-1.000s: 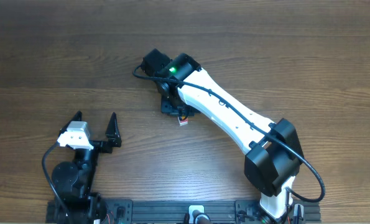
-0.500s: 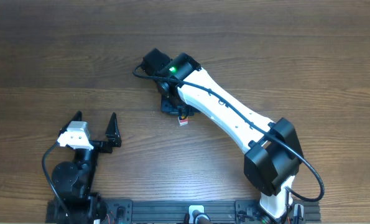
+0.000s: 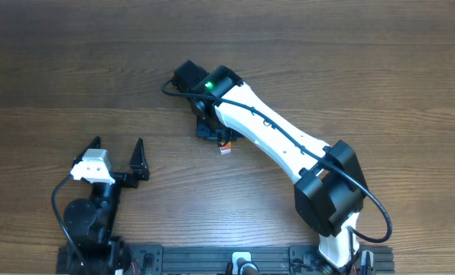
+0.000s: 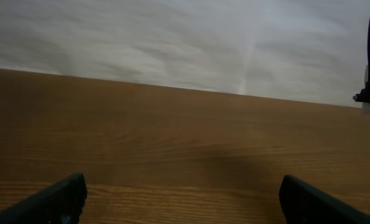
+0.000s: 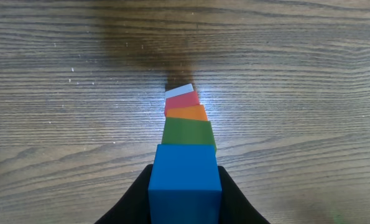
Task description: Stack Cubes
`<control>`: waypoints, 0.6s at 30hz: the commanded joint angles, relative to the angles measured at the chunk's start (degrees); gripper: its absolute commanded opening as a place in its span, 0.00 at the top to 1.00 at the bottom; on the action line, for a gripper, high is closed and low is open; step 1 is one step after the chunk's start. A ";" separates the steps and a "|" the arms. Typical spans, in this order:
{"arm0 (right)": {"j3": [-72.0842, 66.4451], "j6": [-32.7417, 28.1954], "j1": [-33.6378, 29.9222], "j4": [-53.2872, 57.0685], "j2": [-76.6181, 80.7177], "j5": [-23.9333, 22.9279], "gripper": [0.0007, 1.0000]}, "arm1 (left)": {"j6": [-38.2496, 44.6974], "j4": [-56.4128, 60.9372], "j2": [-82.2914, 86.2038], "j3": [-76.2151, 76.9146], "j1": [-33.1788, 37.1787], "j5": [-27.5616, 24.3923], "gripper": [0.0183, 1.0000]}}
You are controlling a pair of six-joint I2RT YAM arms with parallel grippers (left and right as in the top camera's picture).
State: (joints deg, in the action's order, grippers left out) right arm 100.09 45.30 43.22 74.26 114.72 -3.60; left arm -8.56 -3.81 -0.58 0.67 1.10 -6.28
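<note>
Left gripper (image 3: 118, 142) sat near the tabletop's (image 3: 380, 69) left end, close to the edge where the arm bases stand. Its fingers were spread wide with only bare wood between them. It was well apart from the stack and touched nothing. Its wrist view showed the right arm's cable and part of a link at the far side.

The stack stood near the middle of the tabletop, slightly left of centre. From the bottom up it was white cube (image 5: 179, 91), red cube (image 5: 181, 101), orange cube (image 5: 187, 113), green cube (image 5: 187, 134), blue cube (image 5: 185, 190). The column was not perfectly square, as the lower cubes sat slightly offset from the upper ones. In the top view only a sliver of orange, red and white showed past the wrist.

Right gripper (image 5: 185, 171) hung directly above the stack, reaching in from the right base. The blue cube sat squarely between its fingers, one finger against each side face, so the jaws were clamped on it. The blue cube rested on the green one; I could not tell whether there was any gap between them.

Compared with 1.0 s ago, the right arm's elbow and forearm had shifted slightly left and its wrist had nudged a touch toward the far edge. The gripper stayed over the same spot. The left arm was unchanged.
</note>
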 commanded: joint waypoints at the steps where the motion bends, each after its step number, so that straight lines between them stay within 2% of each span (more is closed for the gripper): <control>1: 1.09 0.94 -0.37 -0.07 0.83 -0.74 0.78 | 0.85 -0.02 0.24 -0.33 0.26 -0.72 0.00; 5: 1.07 0.94 -0.37 0.07 0.83 -0.72 0.50 | 0.85 -0.02 0.24 -0.33 0.26 -0.72 0.00; 10: 1.05 0.94 -0.37 0.22 0.83 -0.72 0.23 | 0.85 -0.02 0.24 -0.33 0.26 -0.72 0.00; 13: 1.05 0.94 -0.37 0.22 0.83 -0.74 0.01 | 0.85 -0.02 0.24 -0.33 0.26 -0.72 0.00; 18: 1.05 0.92 -0.37 -0.39 0.83 -1.31 0.01 | 0.85 -0.02 0.24 -0.33 0.26 -0.72 0.00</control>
State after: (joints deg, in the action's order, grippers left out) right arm 100.09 46.15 43.22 74.35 114.72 -3.60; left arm -8.56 -3.81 -0.58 0.67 1.10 -6.26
